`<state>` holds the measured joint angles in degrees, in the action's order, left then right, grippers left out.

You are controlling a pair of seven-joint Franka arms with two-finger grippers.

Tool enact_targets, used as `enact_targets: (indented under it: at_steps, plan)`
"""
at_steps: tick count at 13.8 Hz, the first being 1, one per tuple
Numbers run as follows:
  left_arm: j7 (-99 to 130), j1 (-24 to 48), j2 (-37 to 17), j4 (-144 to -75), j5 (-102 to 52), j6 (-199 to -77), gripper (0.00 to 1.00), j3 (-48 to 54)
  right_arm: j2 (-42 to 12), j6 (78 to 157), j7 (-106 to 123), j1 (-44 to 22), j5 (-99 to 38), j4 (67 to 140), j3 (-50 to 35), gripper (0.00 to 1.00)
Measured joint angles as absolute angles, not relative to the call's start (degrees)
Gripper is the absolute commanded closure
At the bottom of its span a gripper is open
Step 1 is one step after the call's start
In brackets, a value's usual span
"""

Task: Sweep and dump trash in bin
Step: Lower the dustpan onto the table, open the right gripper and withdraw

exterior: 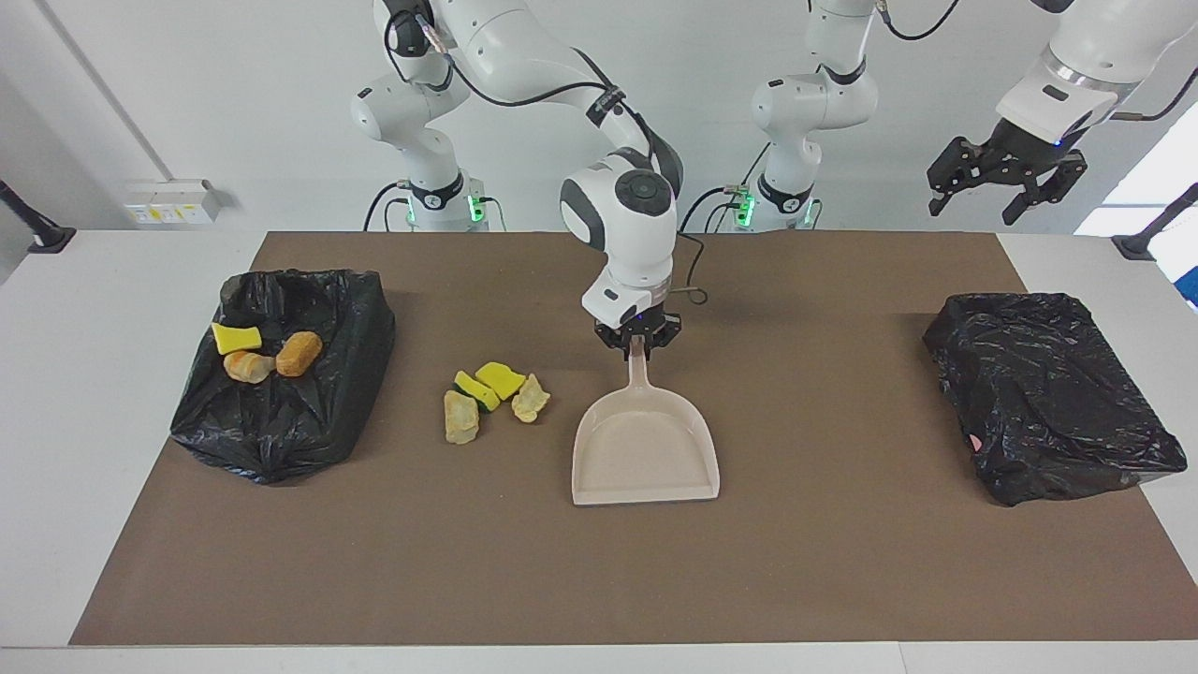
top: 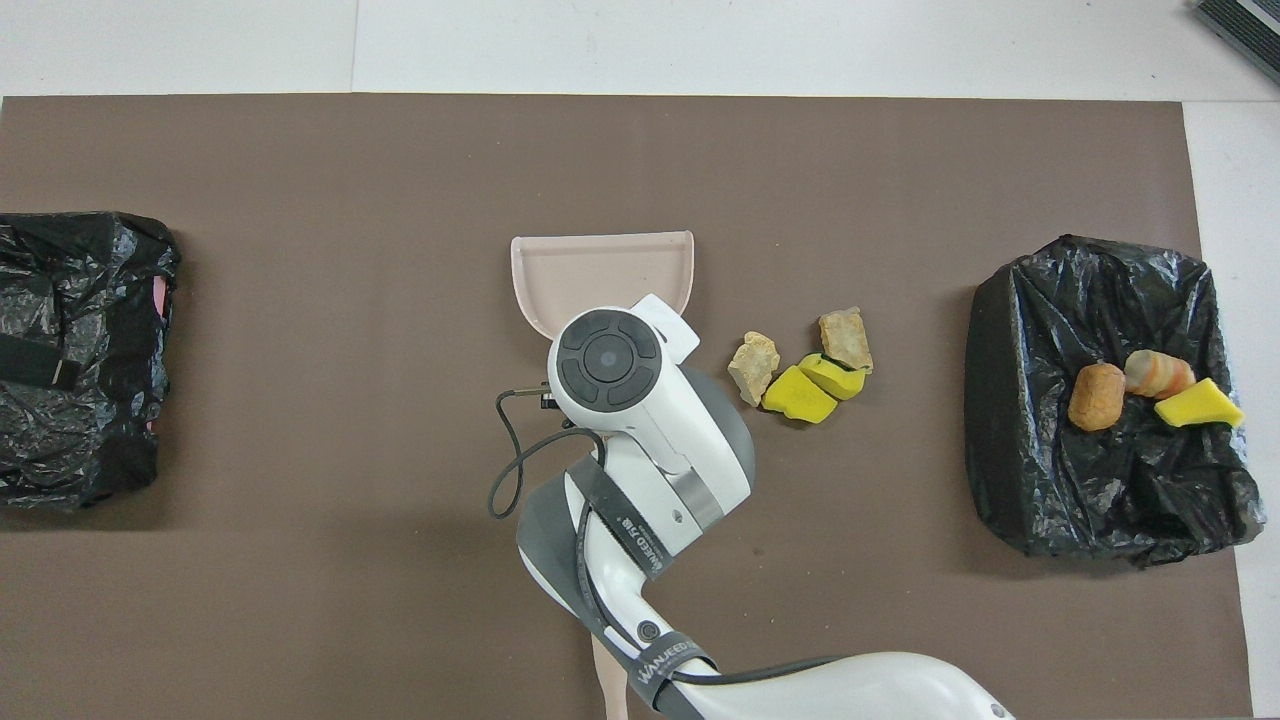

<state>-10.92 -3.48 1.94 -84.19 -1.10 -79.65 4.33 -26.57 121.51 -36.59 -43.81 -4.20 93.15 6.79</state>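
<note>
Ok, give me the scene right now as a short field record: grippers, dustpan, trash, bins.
right gripper: shut on the dustpan handle
left gripper: open, raised off the mat at its own end, waiting
dustpan: mid-mat, pan empty
loose trash: four bits on the mat, between dustpan and open bin
open bin: right arm's end, three bits inside
covered bin: left arm's end

My right pincer (exterior: 637, 342) grips the dustpan (exterior: 646, 453) by its handle near the middle of the surface (exterior: 824, 562). A cluster of trash bits (exterior: 491, 398) lies just beside the pan, toward my right arm's end. Further that way sits a bin (exterior: 281, 426) with three pieces (exterior: 267, 351) in it. Another bin (exterior: 1053, 393) sits at my left arm's end, my left pincer (exterior: 1006, 183) high above the surface's edge there.
</note>
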Motion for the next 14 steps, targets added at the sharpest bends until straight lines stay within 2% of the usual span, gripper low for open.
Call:
enact_targets:
  at_steps: [5,10,14]
  plan:
    - [-10.9,-3.5,2.0,-84.3,-1.1,-79.6,0.0,4.3,-26.0,121.5,-36.6,-43.9,-4.3,91.3,7.0,0.0]
    - [-10.9,-3.5,2.1,-84.3,-1.1,-79.7,0.0,4.3,-19.2,114.2,-36.6,-43.0,-5.3,91.8,7.5,0.0]
    - [-10.9,-3.5,2.1,-84.3,-1.1,-79.8,0.0,4.3,-11.5,112.2,-36.7,-45.6,-6.6,100.9,7.3,0.0]
